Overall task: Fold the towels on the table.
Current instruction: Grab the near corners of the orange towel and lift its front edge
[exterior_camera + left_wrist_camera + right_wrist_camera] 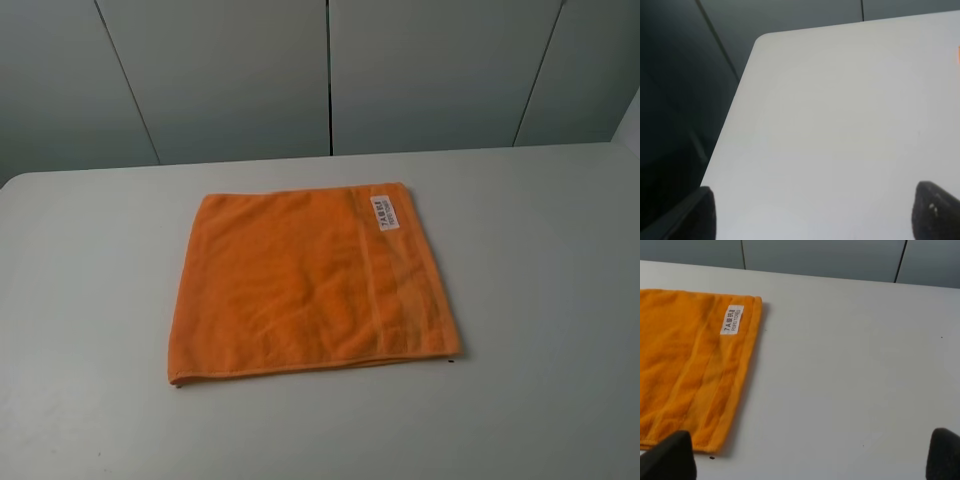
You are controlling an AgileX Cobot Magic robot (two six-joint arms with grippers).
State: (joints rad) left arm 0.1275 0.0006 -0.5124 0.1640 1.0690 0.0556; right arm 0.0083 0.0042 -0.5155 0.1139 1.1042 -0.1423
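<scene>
Towel (310,285): orange terry, lying flat at the centre of the tabletop (560,380); near-square, no clear long axis.
Orientation: woven band (372,290) runs near-to-far beside the right edge; white label (388,212) sits at the far right corner.
Left gripper (820,215): jaws spread wide, empty, over bare tabletop.
Right gripper (807,457): jaws spread wide, empty, near the right edge of the Towel.
</scene>
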